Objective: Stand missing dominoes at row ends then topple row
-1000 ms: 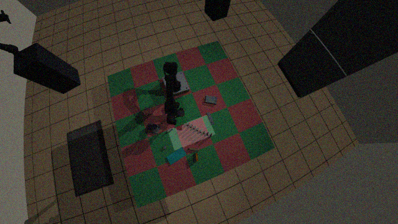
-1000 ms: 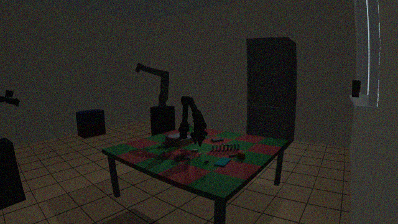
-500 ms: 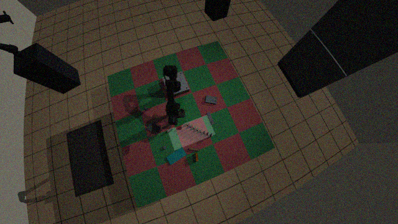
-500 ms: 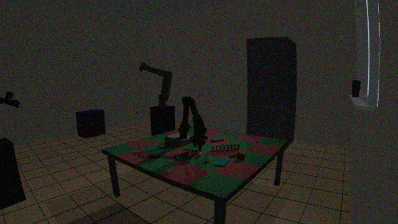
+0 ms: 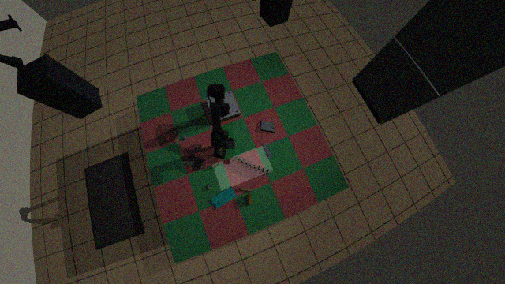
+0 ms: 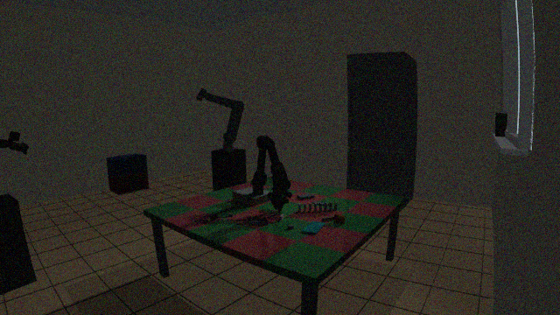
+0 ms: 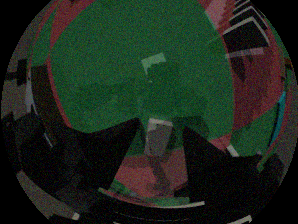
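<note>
Green and red squares cover the table (image 5: 316,170) (image 6: 271,245). No brand, label or writing can be read. One pincer (image 5: 222,153) (image 6: 280,212) (image 7: 161,125) is shown low over the table, its fingers partly spread; a single pale domino (image 6: 282,216) (image 7: 159,139) stands between them, with a gap visible at each side. The row of standing dominoes (image 5: 253,167) (image 6: 317,207) (image 7: 246,32), at least seven in number, lies near the pincer and apart from it; dimness prevents an exact count. Other objects: one teal block (image 5: 223,198) (image 6: 313,227) (image 7: 279,117), one orange item (image 5: 248,199) (image 6: 339,219) and one grey box (image 5: 267,126) (image 6: 305,198). The teal block and orange item lie across the row from the arm's base; the grey box lies on the base's side. Beyond the table stands one tall dark cabinet (image 6: 381,122).
</note>
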Robot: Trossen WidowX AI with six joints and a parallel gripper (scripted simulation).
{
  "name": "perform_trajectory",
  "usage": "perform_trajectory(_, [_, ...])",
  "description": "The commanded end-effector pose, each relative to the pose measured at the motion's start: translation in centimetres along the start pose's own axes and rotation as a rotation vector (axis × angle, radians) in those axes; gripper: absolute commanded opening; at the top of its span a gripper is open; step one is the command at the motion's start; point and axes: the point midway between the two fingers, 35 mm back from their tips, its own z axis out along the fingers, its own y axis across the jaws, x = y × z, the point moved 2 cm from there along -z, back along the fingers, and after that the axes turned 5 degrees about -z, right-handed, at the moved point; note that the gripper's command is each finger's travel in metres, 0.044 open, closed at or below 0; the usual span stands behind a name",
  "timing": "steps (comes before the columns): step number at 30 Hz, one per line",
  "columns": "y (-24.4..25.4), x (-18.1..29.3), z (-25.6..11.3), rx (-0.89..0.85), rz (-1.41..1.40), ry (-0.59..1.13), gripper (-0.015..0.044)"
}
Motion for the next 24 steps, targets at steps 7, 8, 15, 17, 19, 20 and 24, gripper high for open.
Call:
perform_trajectory(7, [0.1, 0.0, 0.2, -0.007, 0.005, -0.003, 0.0107])
perform_trajectory(8, [0.1, 0.0, 0.2, -0.007, 0.005, -0.003, 0.0107])
perform_trajectory(15, [0.1, 0.0, -0.6, -0.007, 0.005, -0.003, 0.0107])
perform_trajectory(17, [-0.2, 0.0, -2.9, -0.007, 0.005, -0.002, 0.0107])
perform_trajectory(19, [-0.4, 0.0, -5.6, -0.006, 0.005, -0.002, 0.0107])
perform_trajectory(20, [-0.5, 0.0, -7.0, -0.006, 0.005, -0.002, 0.0107])
perform_trajectory(24, [-0.7, 0.0, -8.9, -0.006, 0.005, -0.002, 0.0107])
